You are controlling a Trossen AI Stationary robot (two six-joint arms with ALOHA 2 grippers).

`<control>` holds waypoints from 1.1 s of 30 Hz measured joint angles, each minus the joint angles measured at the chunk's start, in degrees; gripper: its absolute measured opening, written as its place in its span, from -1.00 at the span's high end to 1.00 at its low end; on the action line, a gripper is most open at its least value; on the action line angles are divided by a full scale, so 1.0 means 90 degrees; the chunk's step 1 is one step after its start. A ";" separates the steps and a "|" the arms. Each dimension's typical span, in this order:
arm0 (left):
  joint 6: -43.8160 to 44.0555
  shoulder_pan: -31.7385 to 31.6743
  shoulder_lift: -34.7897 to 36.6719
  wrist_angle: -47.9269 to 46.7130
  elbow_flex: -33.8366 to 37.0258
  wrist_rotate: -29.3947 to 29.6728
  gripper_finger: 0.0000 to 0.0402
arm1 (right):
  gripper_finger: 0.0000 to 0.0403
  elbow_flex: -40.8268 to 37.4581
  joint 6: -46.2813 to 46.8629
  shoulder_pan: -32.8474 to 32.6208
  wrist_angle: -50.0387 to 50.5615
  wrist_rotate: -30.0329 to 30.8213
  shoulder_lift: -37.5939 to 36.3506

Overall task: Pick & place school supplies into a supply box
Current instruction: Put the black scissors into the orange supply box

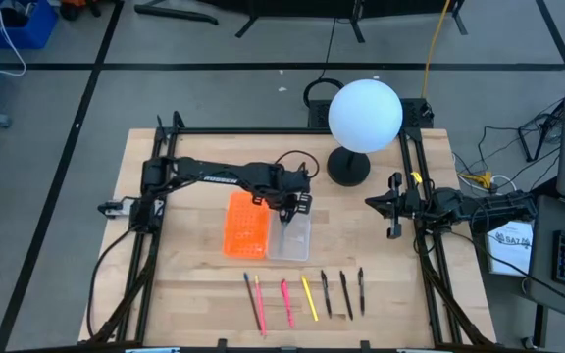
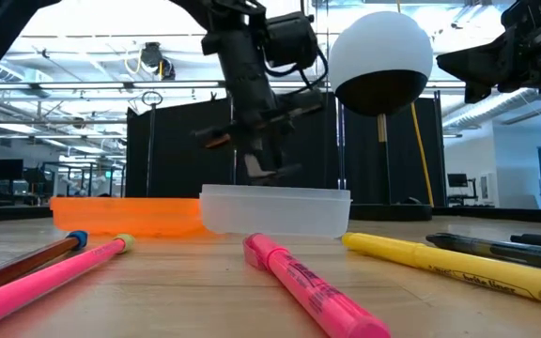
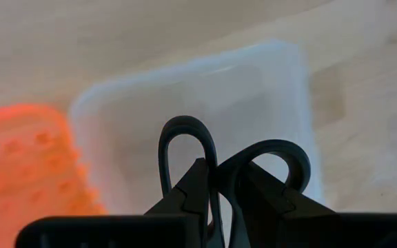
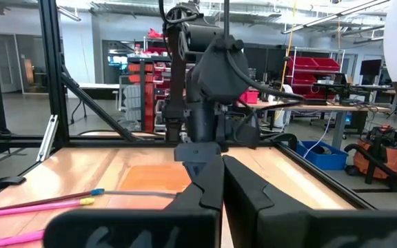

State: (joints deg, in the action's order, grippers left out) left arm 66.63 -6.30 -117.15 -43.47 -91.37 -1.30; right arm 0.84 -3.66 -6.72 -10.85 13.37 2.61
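My left gripper (image 1: 292, 208) hangs over the far end of the supply box (image 1: 290, 240), a clear shallow tray, and is shut on the small black-handled scissors (image 3: 188, 134). The two handle loops stick out past its fingertips, over the tray's inside (image 3: 185, 89); the blades reach toward the tray's near end. Several pens and pencils (image 1: 302, 296), pink, yellow, red and dark, lie side by side on the table near its front edge. My right gripper (image 1: 392, 206) waits shut at the table's right edge. My left gripper pinches the scissors between its two fingers just behind the handle loops, where the two loops meet (image 3: 217, 172). The fingers point steeply down from above. The loops (image 3: 274, 155) hang below the fingertips over the tray; the blades show on the gripper's near side.
An orange perforated panel (image 1: 245, 226) lies flat against the tray's left side. A lamp with a white globe (image 1: 365, 116) and a dark round base (image 1: 348, 167) stands at the far middle. Bare wood lies between the tray and the pens.
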 joint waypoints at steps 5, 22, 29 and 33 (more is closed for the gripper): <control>-0.0177 -0.0045 -0.0196 0.0129 0.0005 0.0093 0.71 | 1.00 0.0002 0.0000 -0.0002 0.0000 0.0000 0.0000; -0.0194 -0.0055 -0.0523 0.0039 0.0002 0.0445 0.71 | 1.00 0.0002 -0.0002 0.0000 0.0005 0.0002 0.0102; -0.0227 -0.0091 -0.0514 -0.0024 0.0002 0.0467 0.67 | 1.00 0.0001 -0.0002 -0.0001 -0.0001 0.0002 0.0103; -0.0230 -0.0074 -0.0514 -0.0052 0.0002 0.0542 0.70 | 1.00 0.0000 -0.0002 -0.0002 0.0000 0.0002 0.0104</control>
State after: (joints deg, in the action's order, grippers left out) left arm 64.56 -6.96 -121.78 -43.94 -91.35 3.57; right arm 0.84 -3.68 -6.74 -10.85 13.39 3.55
